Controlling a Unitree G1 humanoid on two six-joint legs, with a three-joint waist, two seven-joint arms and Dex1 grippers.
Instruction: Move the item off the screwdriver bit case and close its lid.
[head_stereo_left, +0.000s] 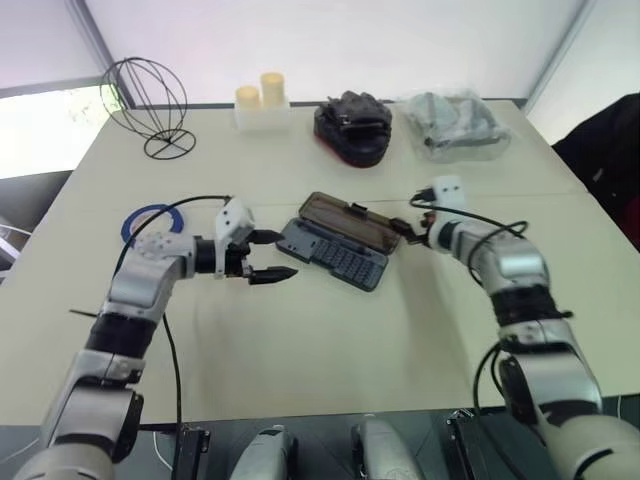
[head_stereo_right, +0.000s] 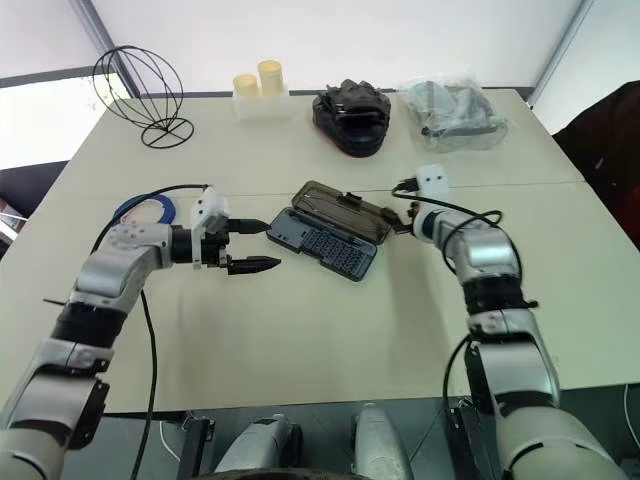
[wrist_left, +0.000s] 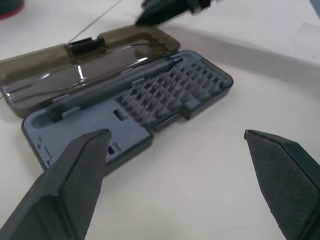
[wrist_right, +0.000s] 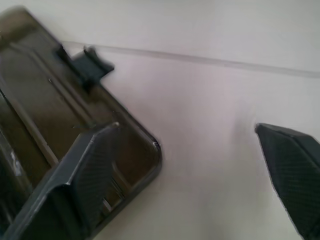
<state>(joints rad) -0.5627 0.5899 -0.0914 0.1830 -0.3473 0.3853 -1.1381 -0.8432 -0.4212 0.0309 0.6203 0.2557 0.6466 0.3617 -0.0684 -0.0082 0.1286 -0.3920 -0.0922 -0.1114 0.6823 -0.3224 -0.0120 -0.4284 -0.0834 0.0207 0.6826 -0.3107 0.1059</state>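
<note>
The screwdriver bit case (head_stereo_left: 335, 255) lies open in the middle of the table, its dark blue-grey tray (wrist_left: 150, 100) holding rows of bits and a slim driver. The smoky-brown lid (head_stereo_left: 345, 220) lies flat behind the tray, with its black latch tab (wrist_right: 92, 65) on the far edge. No loose item rests on the tray or lid. My left gripper (head_stereo_left: 275, 256) is open, level, just left of the tray's end. My right gripper (head_stereo_right: 400, 220) is open at the lid's right corner, with one finger (wrist_right: 85, 170) over that corner.
A blue tape roll (head_stereo_left: 150, 222) lies behind my left forearm. Along the table's back stand a wire sphere (head_stereo_left: 147, 100), two yellow candles (head_stereo_left: 262, 100), a black pouch with red trim (head_stereo_left: 352, 128) and a clear bag (head_stereo_left: 455, 122).
</note>
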